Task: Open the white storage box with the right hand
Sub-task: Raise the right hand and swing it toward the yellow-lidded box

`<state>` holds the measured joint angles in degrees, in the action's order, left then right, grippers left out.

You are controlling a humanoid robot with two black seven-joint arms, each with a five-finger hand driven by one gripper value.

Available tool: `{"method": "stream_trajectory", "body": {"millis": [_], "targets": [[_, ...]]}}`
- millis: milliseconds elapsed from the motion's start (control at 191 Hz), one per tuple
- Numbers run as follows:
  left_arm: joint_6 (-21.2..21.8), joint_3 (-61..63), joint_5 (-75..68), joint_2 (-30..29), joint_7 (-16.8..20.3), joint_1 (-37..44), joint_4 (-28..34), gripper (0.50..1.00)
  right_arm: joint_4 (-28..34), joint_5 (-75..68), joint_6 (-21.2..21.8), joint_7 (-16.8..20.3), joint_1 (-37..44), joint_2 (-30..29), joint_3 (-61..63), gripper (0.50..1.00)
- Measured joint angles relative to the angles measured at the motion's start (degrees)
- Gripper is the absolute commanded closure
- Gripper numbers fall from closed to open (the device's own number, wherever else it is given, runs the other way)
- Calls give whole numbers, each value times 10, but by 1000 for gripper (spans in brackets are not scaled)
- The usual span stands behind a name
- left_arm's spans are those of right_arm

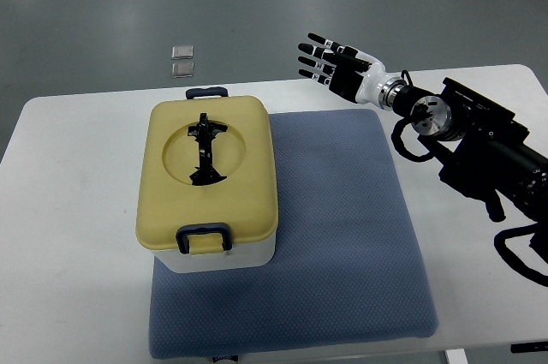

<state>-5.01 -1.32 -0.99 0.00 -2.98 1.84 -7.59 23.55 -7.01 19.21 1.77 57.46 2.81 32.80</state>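
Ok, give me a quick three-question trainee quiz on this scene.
1. True or false: the right hand is touching the storage box.
2. The lid colour is: A) blue B) yellow C) red
3. What does the box sit on?

Key: 1. False, the hand hovers apart from it, fingers spread. 2. B. 3. The blue mat on the white table.
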Motion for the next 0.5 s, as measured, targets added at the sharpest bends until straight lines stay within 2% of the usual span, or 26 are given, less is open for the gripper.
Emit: {"method": "stream_trajectory", "body": {"millis": [329,502], "targets": [[1,2,-2,0,-1,3,7,500,1,3,3,0,2,0,-1,568],[1,2,-1,0,0,-1,3,500,4,-2,22,0,4,-8,3,566]]}}
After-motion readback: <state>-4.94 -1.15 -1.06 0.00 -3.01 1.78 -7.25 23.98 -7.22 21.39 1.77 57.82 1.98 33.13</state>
